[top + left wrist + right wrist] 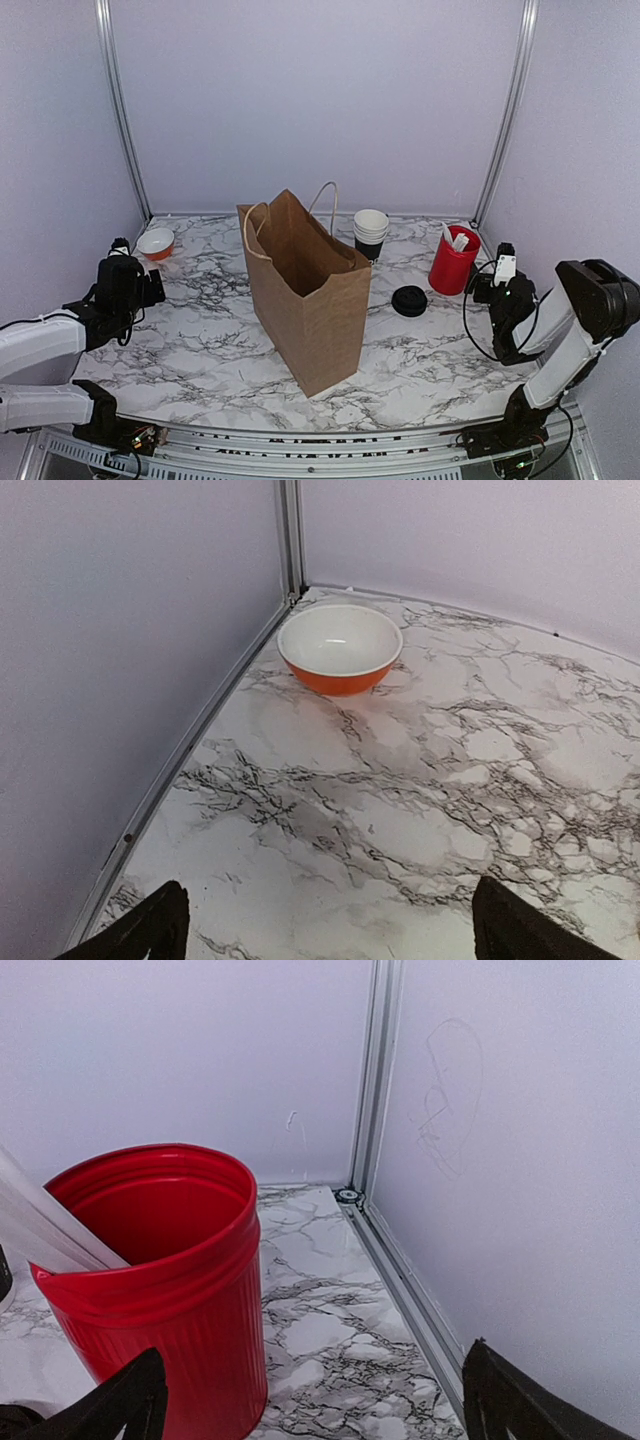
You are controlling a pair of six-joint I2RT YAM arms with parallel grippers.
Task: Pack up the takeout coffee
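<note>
Left jaws, right jaws spread wide, empty; brown paper bag (pixel 305 290) upright, mouth open; takeout coffee cups in view.

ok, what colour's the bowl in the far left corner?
The bowl is orange outside, white inside; it shows best in the left wrist view.

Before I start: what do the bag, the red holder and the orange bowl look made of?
Bag: brown kraft paper, matte, creased folds, twisted cord handles. Red holder: probably painted metal, glossy, with rolled rim and ribbed band; could be plastic. Orange bowl: likely glazed ceramic or glass, shiny orange outside, white inside.
</note>
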